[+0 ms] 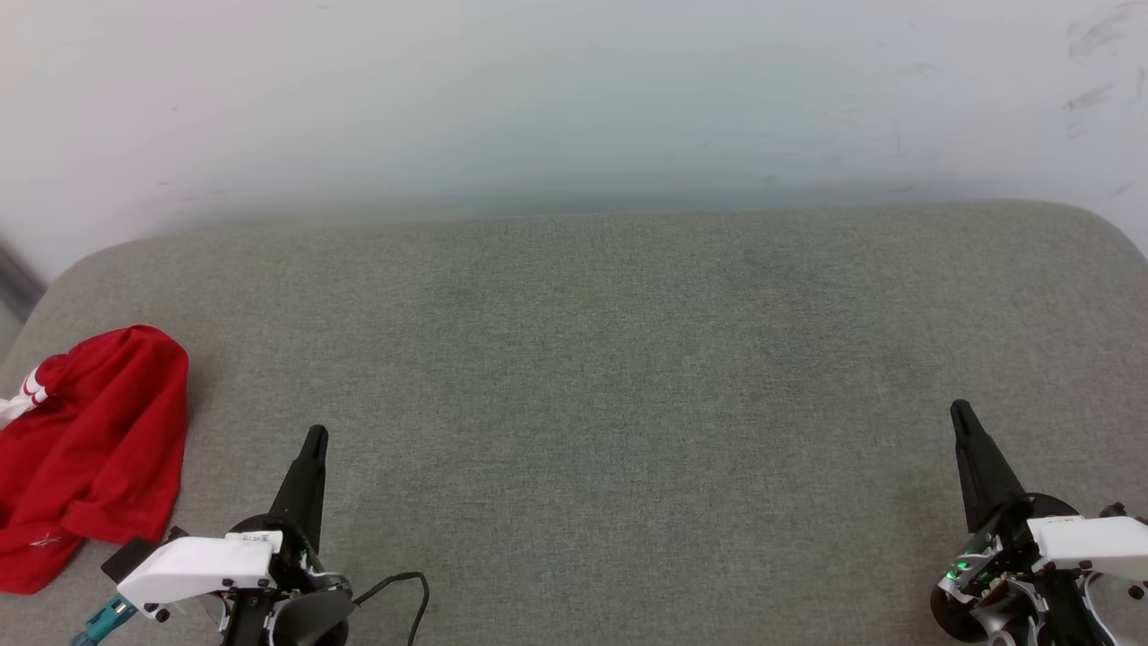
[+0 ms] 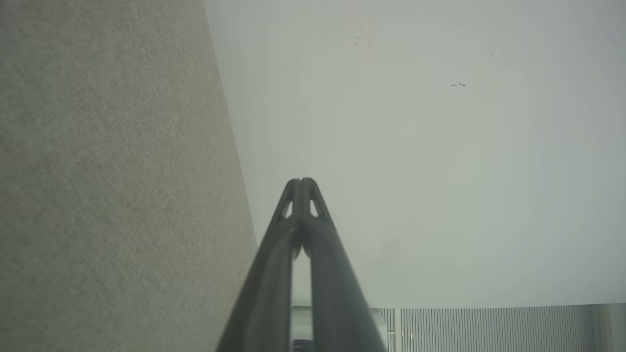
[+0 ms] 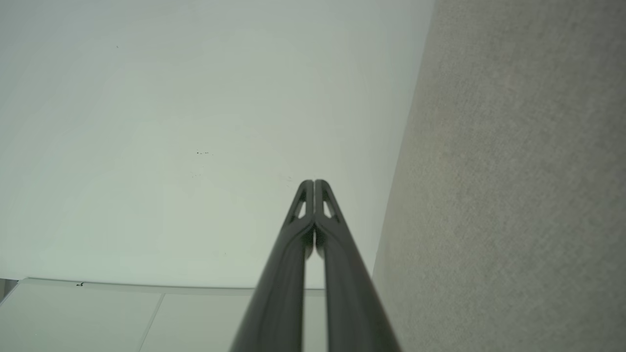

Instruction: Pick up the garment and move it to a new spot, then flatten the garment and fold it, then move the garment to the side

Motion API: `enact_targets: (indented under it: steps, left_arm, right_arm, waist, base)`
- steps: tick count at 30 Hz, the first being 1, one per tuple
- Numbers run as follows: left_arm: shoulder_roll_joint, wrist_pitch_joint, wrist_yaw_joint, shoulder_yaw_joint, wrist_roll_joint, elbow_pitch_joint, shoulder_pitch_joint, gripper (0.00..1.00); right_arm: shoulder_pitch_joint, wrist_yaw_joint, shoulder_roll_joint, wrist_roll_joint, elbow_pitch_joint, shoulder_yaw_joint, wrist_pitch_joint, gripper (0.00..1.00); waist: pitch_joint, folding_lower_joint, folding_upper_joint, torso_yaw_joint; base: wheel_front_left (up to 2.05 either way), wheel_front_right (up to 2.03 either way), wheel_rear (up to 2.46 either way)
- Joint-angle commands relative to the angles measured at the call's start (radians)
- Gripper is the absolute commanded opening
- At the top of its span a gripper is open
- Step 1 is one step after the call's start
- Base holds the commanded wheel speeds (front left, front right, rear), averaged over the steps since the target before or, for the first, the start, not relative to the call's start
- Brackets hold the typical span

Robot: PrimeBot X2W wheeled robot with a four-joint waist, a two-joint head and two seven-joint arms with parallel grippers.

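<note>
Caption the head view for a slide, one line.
Crumpled red jersey at the left edge of the grey fabric surface; left gripper and right gripper shut, empty.

The garment [image 1: 94,449], seen from the head view: a red piece of soft fabric lying in a loose, crumpled heap rather than spread flat. It rests at the left end of the grey fabric-covered surface [image 1: 628,377], close to that surface's rounded far-left corner. Its upper part rises in a smooth rounded hump. Below this the cloth falls in broad folds toward the near side, ending in a thick rolled edge at the lower right. A short band of red-and-white striped trim shows at the upper left, with white cloth beside it cut off by the picture's left edge. A small pale mark sits low on the red cloth.
</note>
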Motion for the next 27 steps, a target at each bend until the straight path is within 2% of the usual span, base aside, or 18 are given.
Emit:
enact_targets:
  steps: [1, 27]
  left_arm:
    - [-0.001, 0.0, -0.002, 0.001, 0.004, 0.0, -0.01, 0.0]
    - [-0.001, 0.0, -0.002, 0.001, 0.004, 0.0, -0.01, 0.0]
  right_arm:
    - [-0.012, 0.0, 0.004, 0.0, 0.0, 0.001, -0.001, 0.0]
    - [-0.012, 0.0, 0.004, 0.0, 0.0, 0.001, -0.001, 0.0]
  waist:
    - [0.0, 0.0, 0.0, 0.0]
    - [0.0, 0.0, 0.0, 0.0]
  base:
    - [0.0, 0.0, 0.0]
    - [0.0, 0.0, 0.0]
